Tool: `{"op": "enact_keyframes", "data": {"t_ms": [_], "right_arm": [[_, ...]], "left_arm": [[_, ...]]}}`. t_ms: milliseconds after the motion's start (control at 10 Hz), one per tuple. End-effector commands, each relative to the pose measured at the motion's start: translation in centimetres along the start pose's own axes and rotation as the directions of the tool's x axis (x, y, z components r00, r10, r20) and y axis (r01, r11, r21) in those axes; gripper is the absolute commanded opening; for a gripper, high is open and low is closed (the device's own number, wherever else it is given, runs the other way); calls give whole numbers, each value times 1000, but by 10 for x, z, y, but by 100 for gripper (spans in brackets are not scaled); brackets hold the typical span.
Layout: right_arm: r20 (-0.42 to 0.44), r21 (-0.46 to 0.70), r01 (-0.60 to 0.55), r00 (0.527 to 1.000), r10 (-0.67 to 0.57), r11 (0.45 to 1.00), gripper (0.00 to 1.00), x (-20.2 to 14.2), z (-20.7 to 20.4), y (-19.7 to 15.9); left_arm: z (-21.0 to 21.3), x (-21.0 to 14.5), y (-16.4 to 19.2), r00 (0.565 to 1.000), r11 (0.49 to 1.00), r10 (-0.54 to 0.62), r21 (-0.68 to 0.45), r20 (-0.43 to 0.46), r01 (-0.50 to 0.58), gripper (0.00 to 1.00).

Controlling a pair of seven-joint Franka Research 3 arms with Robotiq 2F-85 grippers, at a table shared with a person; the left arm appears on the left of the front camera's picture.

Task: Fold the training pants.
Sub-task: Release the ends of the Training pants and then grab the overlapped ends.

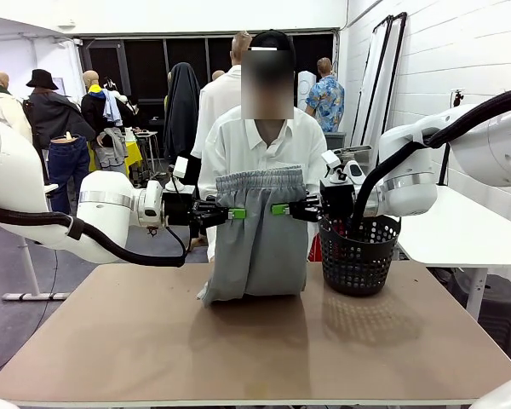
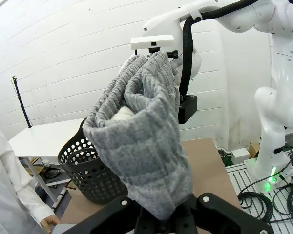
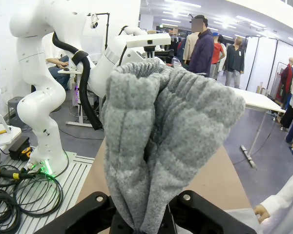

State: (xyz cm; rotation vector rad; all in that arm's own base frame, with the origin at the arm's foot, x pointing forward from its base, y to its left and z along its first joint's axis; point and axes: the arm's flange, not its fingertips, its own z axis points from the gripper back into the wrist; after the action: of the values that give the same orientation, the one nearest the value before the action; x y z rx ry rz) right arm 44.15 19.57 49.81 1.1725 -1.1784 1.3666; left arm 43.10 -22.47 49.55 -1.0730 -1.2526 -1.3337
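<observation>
One training pants (image 1: 260, 239), one basket (image 1: 358, 256), one person (image 1: 234, 149)

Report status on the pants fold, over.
Left gripper, right gripper: jaws shut on training pants, one each side. Pants hang between them, lower end on table. Black basket close by right gripper.

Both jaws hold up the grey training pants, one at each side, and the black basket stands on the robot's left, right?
Not quite. The front view shows the black basket on the robot's right; both jaws do hold up the training pants, one at each side.
</observation>
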Motion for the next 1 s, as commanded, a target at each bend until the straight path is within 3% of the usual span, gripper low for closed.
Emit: {"op": "enact_keyframes", "data": {"t_ms": [0, 900], "right_arm": [[1, 0, -6, 1000, 6, 1000, 0, 1, 0, 1], [1, 0, -6, 1000, 6, 1000, 0, 1, 0, 1]], "left_arm": [[0, 1, -1, 1000, 1000, 9, 6, 17, -9, 0], [0, 1, -1, 1000, 1000, 9, 6, 17, -9, 0]]}}
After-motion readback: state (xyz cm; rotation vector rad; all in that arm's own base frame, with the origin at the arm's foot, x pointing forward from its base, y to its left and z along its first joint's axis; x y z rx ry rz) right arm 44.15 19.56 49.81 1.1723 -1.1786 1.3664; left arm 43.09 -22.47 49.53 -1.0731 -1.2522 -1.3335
